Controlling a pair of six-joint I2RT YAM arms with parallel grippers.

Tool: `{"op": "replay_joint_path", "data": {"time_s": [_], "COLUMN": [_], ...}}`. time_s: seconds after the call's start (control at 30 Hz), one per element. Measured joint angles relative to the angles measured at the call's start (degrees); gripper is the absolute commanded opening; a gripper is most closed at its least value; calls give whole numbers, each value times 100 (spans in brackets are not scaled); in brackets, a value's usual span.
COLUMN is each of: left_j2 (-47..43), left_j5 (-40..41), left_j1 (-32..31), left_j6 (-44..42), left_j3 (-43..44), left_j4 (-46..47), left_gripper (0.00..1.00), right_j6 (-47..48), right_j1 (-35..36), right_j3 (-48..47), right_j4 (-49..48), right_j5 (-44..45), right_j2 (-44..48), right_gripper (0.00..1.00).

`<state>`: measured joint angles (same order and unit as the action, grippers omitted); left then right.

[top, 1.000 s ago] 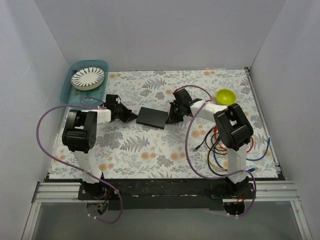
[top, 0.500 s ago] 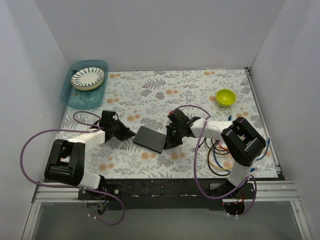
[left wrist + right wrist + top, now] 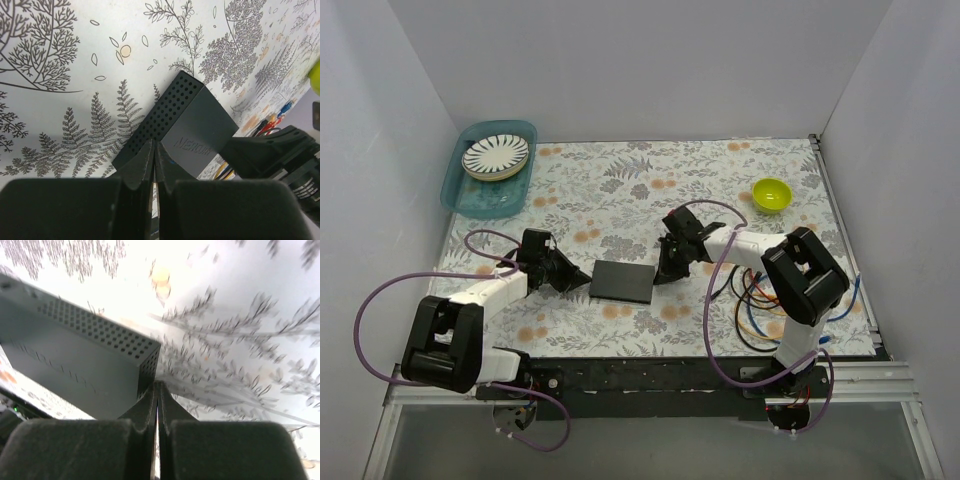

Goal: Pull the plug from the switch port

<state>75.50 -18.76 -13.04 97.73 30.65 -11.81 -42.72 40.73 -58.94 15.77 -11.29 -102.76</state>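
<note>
At the short ends of the switch (image 3: 622,282), left hand (image 3: 585,285) and right hand (image 3: 662,277) closed, empty; likely stiff, light, slick: hold by edges.

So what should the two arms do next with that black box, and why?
Probably nudge the switch round until its sockets show: left gripper and right gripper sit shut at its opposite ends, and no view shows a plug to pull.
</note>
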Motion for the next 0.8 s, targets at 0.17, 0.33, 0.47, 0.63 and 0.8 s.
{"op": "replay_joint_path", "data": {"time_s": [0.17,0.33,0.47,0.63,0.8], "left_j2": [-9,-9,-26,-151,-136], "left_j5": [-11,2,133,612,1038], "left_j1": [-22,-24,-33,-31,-20], "left_j6": [9,24,-22,-352,-750], "left_j3": [-7,-7,140,914,1987], "left_j4": [-20,-33,-315,-1078,-1344], "left_gripper": [0,20,49,81,98], "right_j6": [26,92,212,531,1043], "right_j1": [-118,-170,-160,-164,-160], "right_j3": [-245,-382,-186,83,-254], "right_j4": [-15,-70,-74,944,1390], "right_j5": [177,282,605,1705,2605], "right_j2": [-168,-262,-22,1132,2411], "right_gripper": [1,1,9,30,55]}}
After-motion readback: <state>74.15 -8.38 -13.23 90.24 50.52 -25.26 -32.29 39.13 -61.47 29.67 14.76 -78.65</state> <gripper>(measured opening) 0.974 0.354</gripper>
